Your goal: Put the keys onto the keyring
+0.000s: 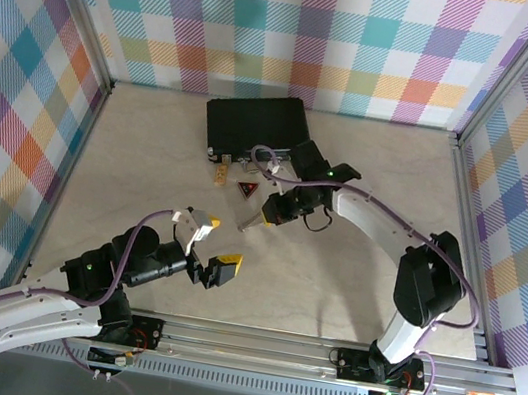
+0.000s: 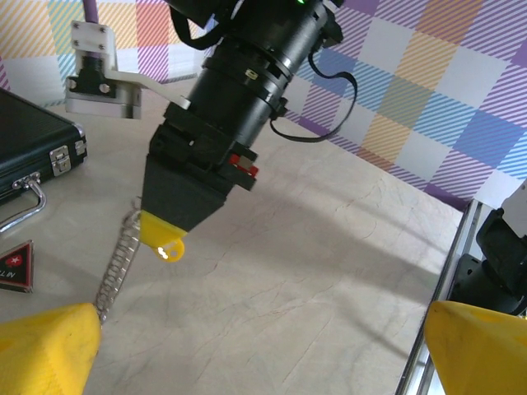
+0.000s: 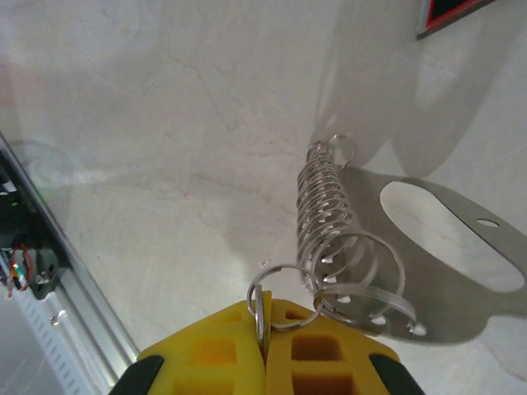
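The right fingers (image 3: 216, 350) are clamped on an end loop of the keyring (image 3: 323, 206), letting its coil hang toward the bench (image 3: 123, 107), probably to present it; the left fingers (image 2: 45, 350) hover nearby, spread wide.

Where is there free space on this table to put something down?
Bare table left of the black case, right of it, and between left gripper and right arm. Crowded near the case: tag, keyring, right gripper.
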You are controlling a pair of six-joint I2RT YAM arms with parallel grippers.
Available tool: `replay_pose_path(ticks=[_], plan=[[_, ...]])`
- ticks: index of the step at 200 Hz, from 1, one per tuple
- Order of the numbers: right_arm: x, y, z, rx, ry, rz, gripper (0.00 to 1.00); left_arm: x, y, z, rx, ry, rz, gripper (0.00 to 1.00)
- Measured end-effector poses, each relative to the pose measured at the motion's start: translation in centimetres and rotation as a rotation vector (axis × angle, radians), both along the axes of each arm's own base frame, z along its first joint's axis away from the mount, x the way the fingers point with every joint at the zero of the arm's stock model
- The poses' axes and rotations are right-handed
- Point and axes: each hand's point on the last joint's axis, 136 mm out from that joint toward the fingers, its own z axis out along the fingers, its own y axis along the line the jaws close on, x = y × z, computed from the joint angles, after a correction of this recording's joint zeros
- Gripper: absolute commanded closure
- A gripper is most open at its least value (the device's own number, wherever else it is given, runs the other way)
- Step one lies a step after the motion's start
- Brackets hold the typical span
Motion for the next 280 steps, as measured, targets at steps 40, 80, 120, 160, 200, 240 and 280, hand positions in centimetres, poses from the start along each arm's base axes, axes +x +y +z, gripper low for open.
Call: replay_pose_path(ticks=[40,80,120,160,200,240,280], plan=[[-1.9,-0.6,-0.6,0.034,0.047,-0.004,1.0,0.1,-0.2,0.1,-0.013,-0.002,0.0,0.0],[-3.2,-0.9,-2.4,0.043,0.111,-0.015,1.0,0.0,-0.1,0.0,-0.015,0.0,-0.001,0.0],[-4.5,-1.6,-3.8,0.046,0.155,-0.037,1.0,0.0,-0.1,-0.1,-0.016,0.003,0.0,0.0],[-5.9,-2.5,-6.1,0.03,0.202,-0.063,1.0,0.1,-0.3,-0.3,-0.01,0.007,-0.002,0.0],[-7.3,-3.5,-8.4,0.004,0.251,-0.091,1.0,0.2,-0.4,-0.6,-0.002,0.012,-0.002,0.0],[-8.4,-4.0,-9.6,0.003,0.272,-0.114,1.0,0.3,-0.6,-0.3,-0.014,0.008,-0.001,0.0],[-9.0,-4.2,-10.2,0.005,0.283,-0.13,1.0,0.3,-0.6,-0.3,-0.017,0.011,-0.001,0.0]])
